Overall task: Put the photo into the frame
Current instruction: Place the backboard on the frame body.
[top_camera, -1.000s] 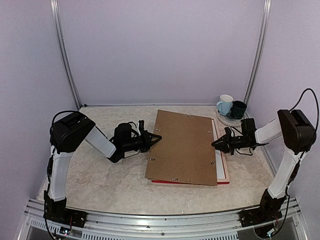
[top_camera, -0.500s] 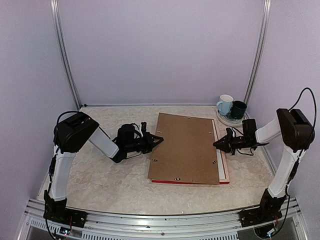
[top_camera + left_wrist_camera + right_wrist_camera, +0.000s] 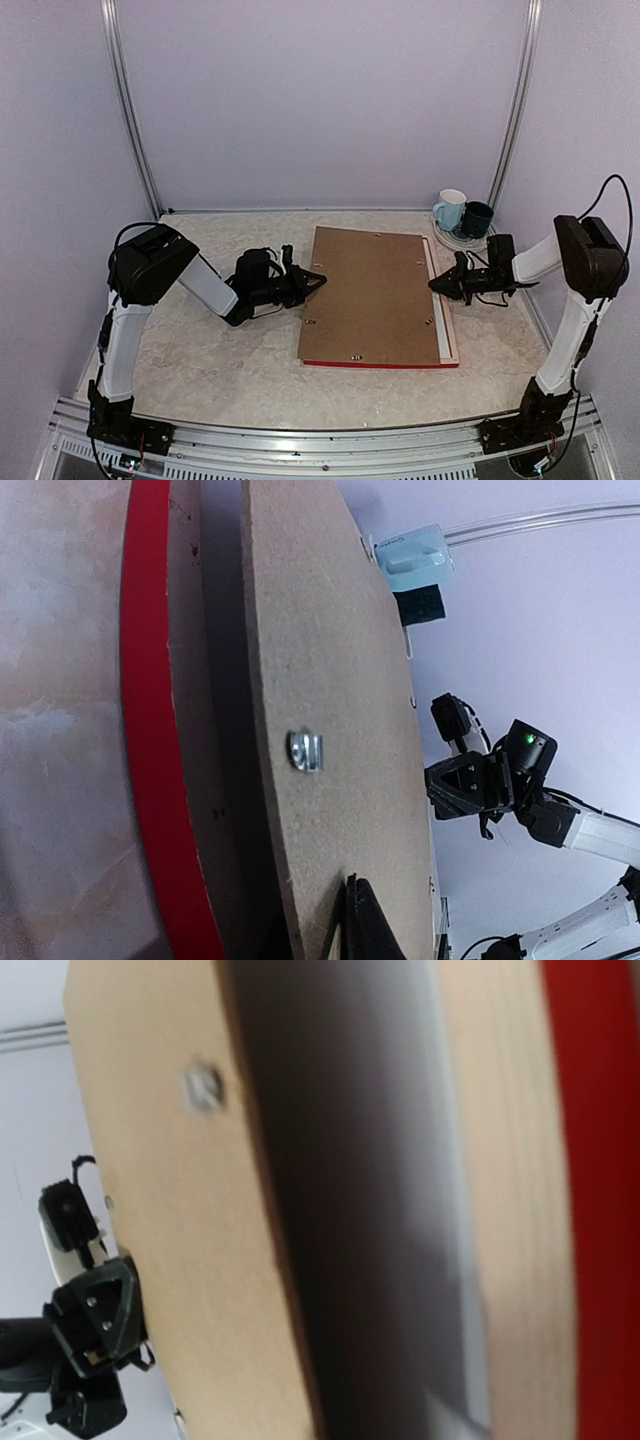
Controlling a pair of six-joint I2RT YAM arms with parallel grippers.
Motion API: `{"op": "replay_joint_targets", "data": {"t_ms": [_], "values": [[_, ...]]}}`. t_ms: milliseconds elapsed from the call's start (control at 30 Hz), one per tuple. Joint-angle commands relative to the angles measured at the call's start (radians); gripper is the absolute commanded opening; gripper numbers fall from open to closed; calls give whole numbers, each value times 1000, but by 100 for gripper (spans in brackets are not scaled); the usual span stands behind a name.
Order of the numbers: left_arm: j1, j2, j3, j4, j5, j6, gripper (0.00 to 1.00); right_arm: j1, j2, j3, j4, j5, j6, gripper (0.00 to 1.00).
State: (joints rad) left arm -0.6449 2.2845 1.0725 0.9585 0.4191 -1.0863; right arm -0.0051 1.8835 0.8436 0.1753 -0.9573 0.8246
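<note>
We note bare worktop [image 3: 200, 350] left of and in front of the backing board [image 3: 375, 295]. To the right, passage is tight: two mugs [image 3: 452, 210] (far corner, on a plate [image 3: 452, 241]) stand behind the right claw [image 3: 434, 284].

Can't see the photo, the backing board [image 3: 372, 293] covers nearly the whole frame [image 3: 380, 363], just a red sliver at the near edge and a pale strip along the right side. Right wrist view is close up, board and frame cut off at the edges. Left wrist view catches a dark fingertip [image 3: 362, 920] at the bottom. The right end effector [image 3: 437, 285] is closed.
</note>
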Motion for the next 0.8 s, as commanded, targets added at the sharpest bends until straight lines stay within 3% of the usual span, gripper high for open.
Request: {"op": "replay_joint_targets", "data": {"t_ms": [0, 433, 567, 767], "values": [[2, 40, -28, -198, 13, 141, 10, -31, -6, 63, 83, -50, 7, 8], [2, 7, -41, -254, -58, 155, 6, -36, -15, 73, 39, -28, -21, 9], [2, -8, -52, -250, -80, 146, 0, -39, -46, 48, 7, 13, -49, 12], [-1, -10, -50, -241, -93, 131, 0, -51, -103, 23, -49, 104, -92, 21]]}}
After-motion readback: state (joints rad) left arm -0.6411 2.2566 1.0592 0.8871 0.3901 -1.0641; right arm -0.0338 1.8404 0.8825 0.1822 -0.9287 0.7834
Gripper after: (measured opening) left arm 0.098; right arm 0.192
